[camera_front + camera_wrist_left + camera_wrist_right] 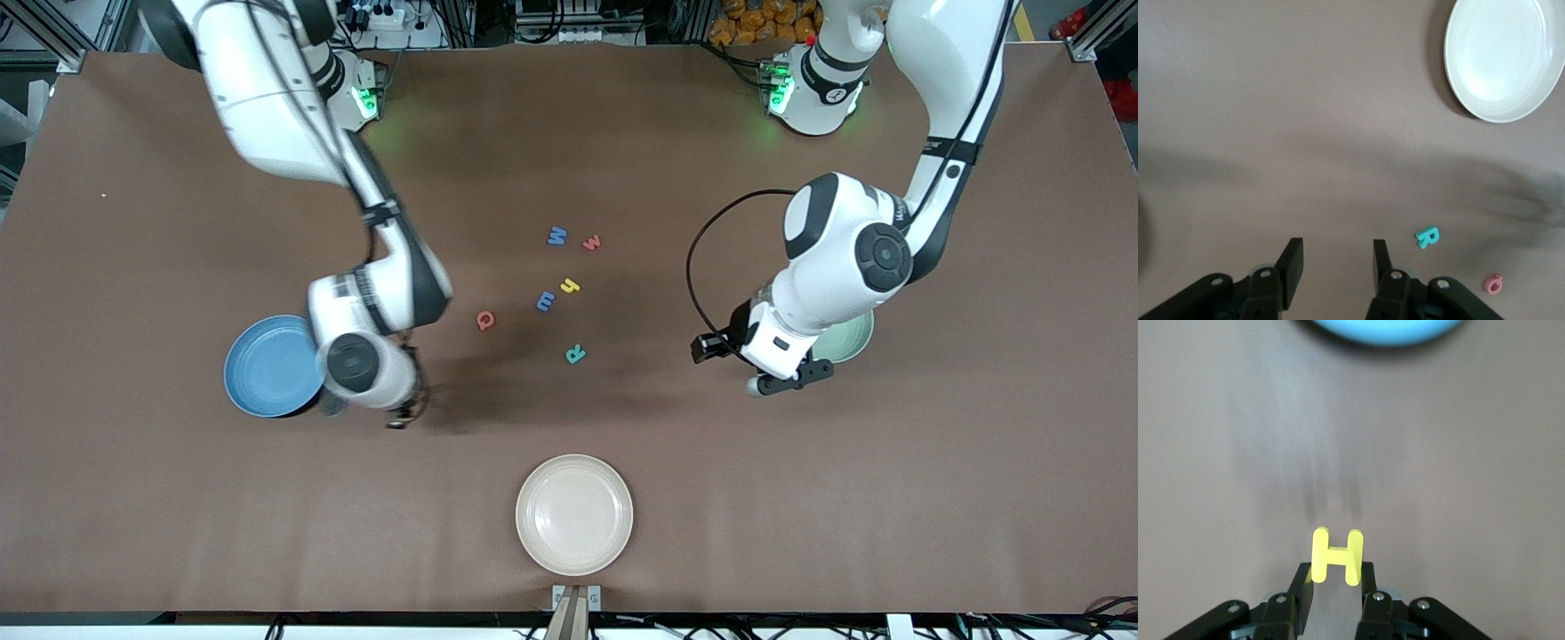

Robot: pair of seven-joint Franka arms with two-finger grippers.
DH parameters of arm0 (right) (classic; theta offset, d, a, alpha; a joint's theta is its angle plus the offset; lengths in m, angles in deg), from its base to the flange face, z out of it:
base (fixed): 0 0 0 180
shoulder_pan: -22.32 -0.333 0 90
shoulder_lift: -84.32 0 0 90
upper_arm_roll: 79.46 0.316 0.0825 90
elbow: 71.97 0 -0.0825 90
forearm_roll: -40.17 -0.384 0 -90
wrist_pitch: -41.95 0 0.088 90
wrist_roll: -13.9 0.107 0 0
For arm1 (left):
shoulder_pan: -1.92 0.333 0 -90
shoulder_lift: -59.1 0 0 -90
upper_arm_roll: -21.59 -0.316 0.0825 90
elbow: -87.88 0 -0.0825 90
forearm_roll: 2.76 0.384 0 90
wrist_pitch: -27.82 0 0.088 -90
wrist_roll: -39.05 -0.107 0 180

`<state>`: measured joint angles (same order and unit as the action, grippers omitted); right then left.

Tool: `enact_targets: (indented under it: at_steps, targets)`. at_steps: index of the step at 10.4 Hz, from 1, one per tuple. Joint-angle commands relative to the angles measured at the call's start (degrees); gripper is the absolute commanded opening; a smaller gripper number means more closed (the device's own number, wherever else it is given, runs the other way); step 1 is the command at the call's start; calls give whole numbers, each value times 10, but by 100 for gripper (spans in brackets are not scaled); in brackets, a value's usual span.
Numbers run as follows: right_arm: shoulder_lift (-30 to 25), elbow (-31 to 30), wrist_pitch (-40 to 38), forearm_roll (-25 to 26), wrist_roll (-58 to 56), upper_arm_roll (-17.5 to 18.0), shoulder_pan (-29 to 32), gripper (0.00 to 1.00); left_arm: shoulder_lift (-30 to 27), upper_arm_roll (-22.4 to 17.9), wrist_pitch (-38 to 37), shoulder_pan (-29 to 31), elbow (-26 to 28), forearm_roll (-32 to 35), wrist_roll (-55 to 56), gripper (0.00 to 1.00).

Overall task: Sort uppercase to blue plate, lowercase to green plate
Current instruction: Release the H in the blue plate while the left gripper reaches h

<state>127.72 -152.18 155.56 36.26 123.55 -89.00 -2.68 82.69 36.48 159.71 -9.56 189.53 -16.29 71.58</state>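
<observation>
My right gripper (1336, 570) is shut on the yellow H (1336, 557), an uppercase letter. It hangs over bare table beside the blue plate (267, 366), whose edge also shows in the right wrist view (1385, 330). My left gripper (1336, 257) stands open with nothing in it, over the table beside the green plate (849, 342), which its arm mostly hides. On the table's middle lie the blue W (556, 236), red w (592, 242), yellow h (570, 285), blue m (545, 301), red Q (485, 320) and teal R (575, 354).
A cream-white plate (574, 514) sits nearest the front camera, at the table's middle. From the left wrist camera the teal R (1428, 236), red Q (1493, 285) and this plate (1505, 57) are visible.
</observation>
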Motion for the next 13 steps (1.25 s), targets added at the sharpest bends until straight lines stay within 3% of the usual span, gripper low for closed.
enact_targets:
  at_steps: [1, 3, 4, 6, 8, 9, 10, 11, 13]
  targets:
    - [-37, -19, -48, 9, -88, 7, 55, 0, 9, -2, 19, -48, 5, -6, 37, 50]
    - [-38, -22, -75, 13, -148, 5, 93, 0, 24, -3, 22, -90, 8, 16, 79, 50]
    - [-38, -28, -81, 13, -173, 5, 114, 0, 37, -3, 23, -108, 8, 58, 123, 50]
    - [-51, -71, -74, 24, -223, 2, 140, 0, 60, -2, 24, -145, 7, 134, 212, 50]
    - [-81, -137, -32, 38, -257, 1, 161, 0, 73, -3, 29, -174, 7, 137, 244, 50]
    - [-90, -163, -18, 44, -259, 0, 164, 15, 76, -3, 29, -180, 7, 138, 252, 50]
    - [-94, -168, -16, 46, -257, 0, 166, 92, 83, -3, 30, -194, 7, 139, 270, 50]
    - [-94, -168, -22, 48, -257, -4, 166, 100, 87, -3, 33, -207, 7, 139, 291, 50]
    - [-95, -167, -21, 48, -258, -5, 166, 100, 96, -7, 47, -224, 7, 139, 346, 50]
